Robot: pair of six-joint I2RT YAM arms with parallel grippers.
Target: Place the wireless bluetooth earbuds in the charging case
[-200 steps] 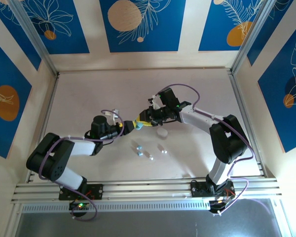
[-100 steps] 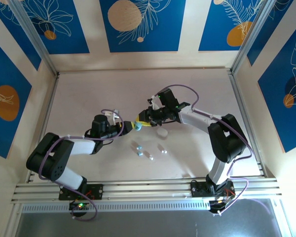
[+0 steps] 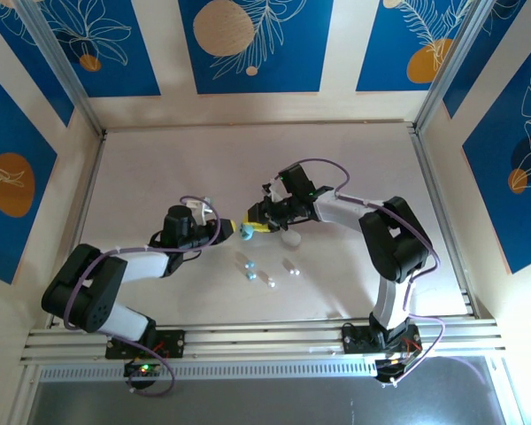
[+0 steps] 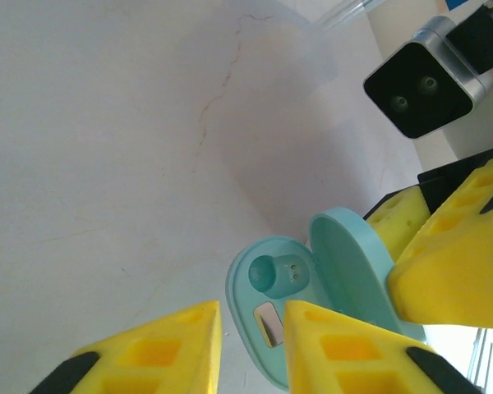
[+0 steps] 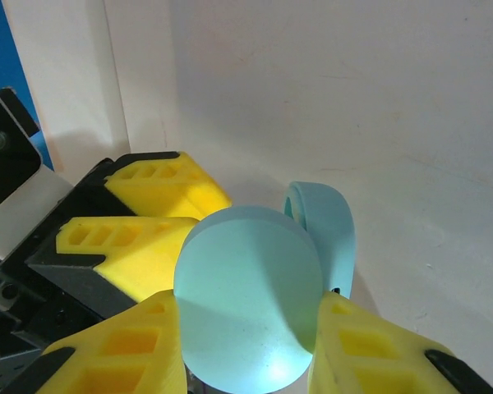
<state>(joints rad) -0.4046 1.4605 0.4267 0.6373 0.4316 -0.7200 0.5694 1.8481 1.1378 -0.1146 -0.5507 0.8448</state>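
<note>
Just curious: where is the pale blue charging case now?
Top view, mid-table: the charging case is between the left hand and right hand, just beyond the loose earbuds.

The charging case point(image 4: 267, 295) runs off the bottom edge in the left wrist view, its near end hidden behind the left gripper's fingers point(image 4: 345, 353), so their grip cannot be told; from above, pale blue shows on the loose earbuds point(image 3: 250, 274).

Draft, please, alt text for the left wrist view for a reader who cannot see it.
An open pale blue charging case is just beyond the open yellow fingers of the left gripper, with an empty earbud socket inside. The yellow fingers of the right gripper flank its raised lid from the right, over a pale table.
</note>
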